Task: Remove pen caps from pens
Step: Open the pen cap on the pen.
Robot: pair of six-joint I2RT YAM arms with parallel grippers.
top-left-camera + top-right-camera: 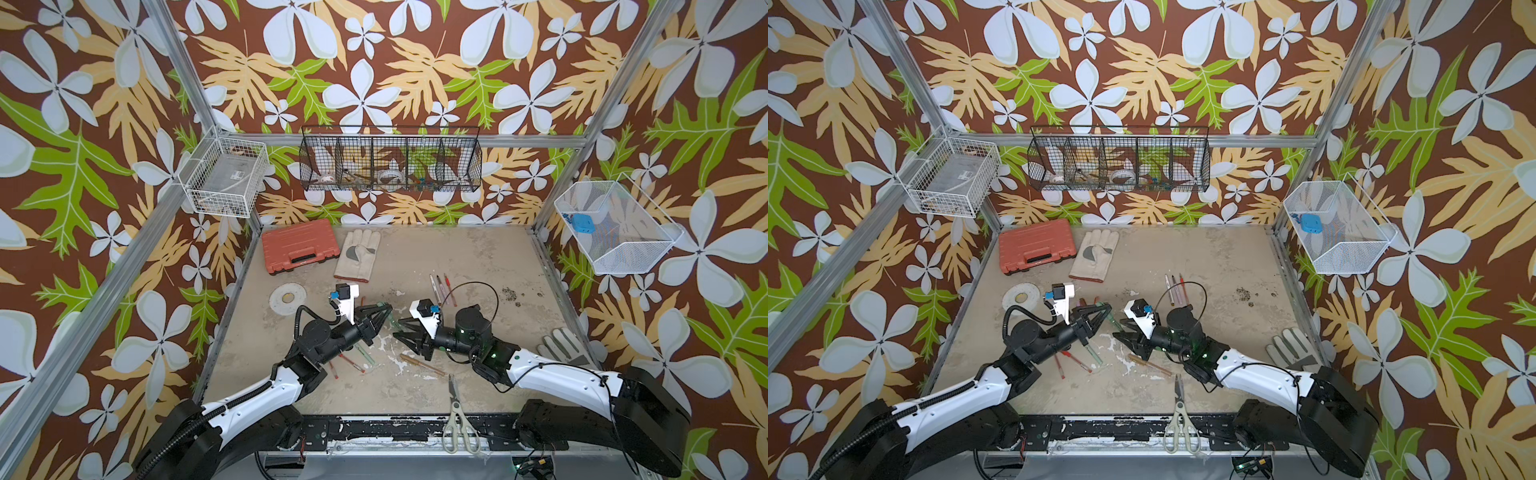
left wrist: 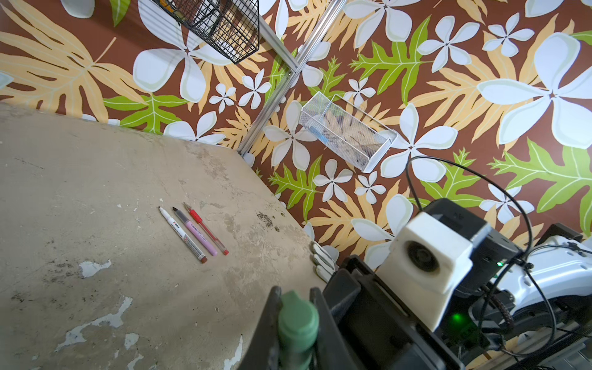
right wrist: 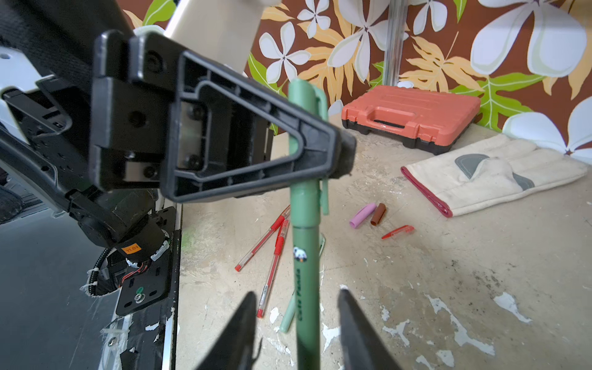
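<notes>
Left claw (image 1: 386,311) pinching green pen (image 3: 307,272) by cap (image 3: 304,112); right claw (image 3: 298,293) spread around barrel, no contact.

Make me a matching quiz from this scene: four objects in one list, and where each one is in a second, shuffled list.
Things:
1. green pen
2. pink cap
3. scissors
4. orange case

Places:
A. at the far end of the table, beside the white glove
B. at the table's near edge
C. clamped in the left gripper
D. loose beside a brown cap

Pairs: 1-C, 2-D, 3-B, 4-A
</notes>
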